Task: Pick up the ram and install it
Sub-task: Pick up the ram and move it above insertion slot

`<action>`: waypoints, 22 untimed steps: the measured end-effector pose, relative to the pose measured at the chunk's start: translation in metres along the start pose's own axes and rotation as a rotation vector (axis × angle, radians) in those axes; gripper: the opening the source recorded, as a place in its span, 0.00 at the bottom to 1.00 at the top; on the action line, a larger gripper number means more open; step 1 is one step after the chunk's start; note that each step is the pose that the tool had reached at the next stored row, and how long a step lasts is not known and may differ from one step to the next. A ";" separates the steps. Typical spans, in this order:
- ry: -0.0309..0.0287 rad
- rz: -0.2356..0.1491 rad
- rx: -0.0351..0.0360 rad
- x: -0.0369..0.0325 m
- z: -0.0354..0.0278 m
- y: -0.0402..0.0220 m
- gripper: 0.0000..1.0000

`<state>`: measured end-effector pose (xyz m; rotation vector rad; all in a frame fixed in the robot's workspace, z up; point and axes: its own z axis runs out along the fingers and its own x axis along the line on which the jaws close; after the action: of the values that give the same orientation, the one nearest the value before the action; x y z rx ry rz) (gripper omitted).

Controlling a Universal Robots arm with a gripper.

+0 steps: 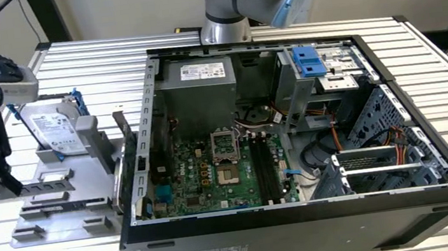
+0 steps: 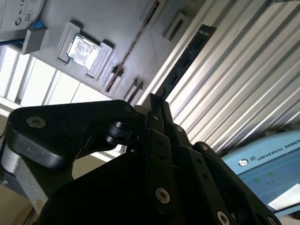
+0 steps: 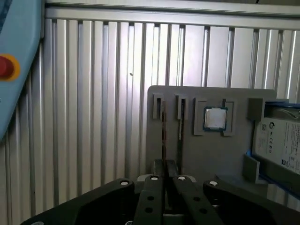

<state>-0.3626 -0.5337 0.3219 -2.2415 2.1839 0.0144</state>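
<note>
1. Between the fingertips of the gripper (image 3: 164, 165), drawn nearly together in both wrist views, we see a thin dark strip running out edge-on. We judge it to be the ram (image 2: 183, 61), pinched by its edge.
2. Our worry starts there. The hold covers little of a long, flat board, so it could pivot or slip between the pads, and a tilted stick would meet a socket crookedly.
3. Just below lies the grey holder plate (image 3: 197, 154). One of its narrow grooves (image 3: 157, 107) looks vacant, as far as we can tell, while the neighbouring groove carries a second stick (image 3: 180, 126). With the held board so near it, a sideways drift could clip that one.
4. Farther along the plate, a square recess holds the CPU chip (image 3: 214, 118), and the end cradle holds the hard drive (image 3: 281, 140).
5. Well apart, toward the exterior view's right, the open computer case (image 1: 304, 221) contains the motherboard (image 1: 205, 179), whose long black memory slots (image 1: 265, 172) appear unfilled.
</note>
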 end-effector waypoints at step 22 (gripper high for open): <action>-0.0001 0.000 0.0001 -0.0004 -0.0302 0.0000 0.00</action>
<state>-0.3627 -0.5337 0.3521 -2.2415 2.1838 0.0144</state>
